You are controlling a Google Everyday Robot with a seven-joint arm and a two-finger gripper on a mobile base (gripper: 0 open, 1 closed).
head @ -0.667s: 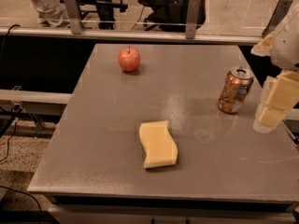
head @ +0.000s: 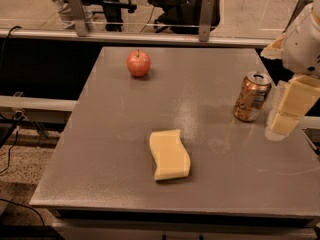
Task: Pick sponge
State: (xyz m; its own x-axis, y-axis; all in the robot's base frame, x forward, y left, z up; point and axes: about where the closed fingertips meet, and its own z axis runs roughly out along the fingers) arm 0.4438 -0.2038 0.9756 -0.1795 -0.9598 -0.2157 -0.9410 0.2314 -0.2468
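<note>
Change vs prev frame: next to none. Sponge (head: 170, 155), apple (head: 138, 63) and can (head: 252, 96) all sit where they were on the table (head: 110, 149). Your gripper (head: 282, 124) is approx in the same spot by the right edge, maybe a hair closer to the can, but that's too slight to be sure.

Sponge lies flat in the near half of the table, roughly midway btw the left and right edges and closer to the near edge than the far one. Nothing touches it. Its long axis runs far-to-near, w/ the near end swung a little toward the right edge. So one short end points at the far edge and the other at the near edge, and the wavy long sides face left and right.

Gripper hangs at the right edge, pointing down, tip well above the surface, just beside the can on its right side. Gripper and can don't touch. It's well apart from the sponge, w/ bare table btw them. You can't tell from this view whether it's released or clenched. The white arm (head: 305, 39) comes in from the upper right.

Can stands upright near the right edge, approx mid-depth. Apple sits toward the far left corner, stem end up, well apart from sponge and can.
</note>
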